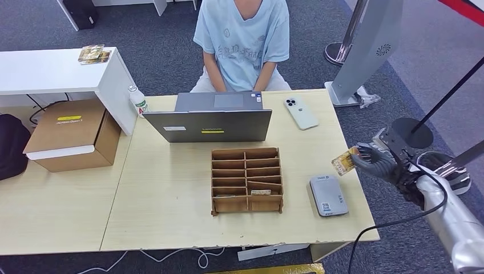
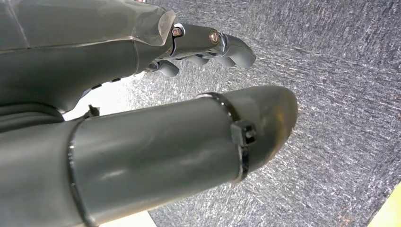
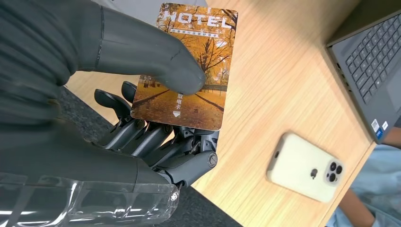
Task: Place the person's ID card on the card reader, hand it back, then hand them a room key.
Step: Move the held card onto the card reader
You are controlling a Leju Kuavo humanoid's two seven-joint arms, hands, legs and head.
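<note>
Because the right hand (image 1: pixel 374 161) pinches the room key (image 3: pixel 187 66) with only its thumb on top and fingers (image 3: pixel 156 139) under, just inside the desk (image 1: pixel 171 188) edge, it could slip onto the desk; the left hand (image 2: pixel 142 142) holds nothing.

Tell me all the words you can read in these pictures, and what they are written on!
"HOTEL": on top of the room key card that the right hand pinches.
Small print lines on the card under "HOTEL" and near its arrow: too small to read.
Yellow labels on the laptop lid and the cardboard box: blurred.
Card reader label and shirt print: unreadable.
</note>
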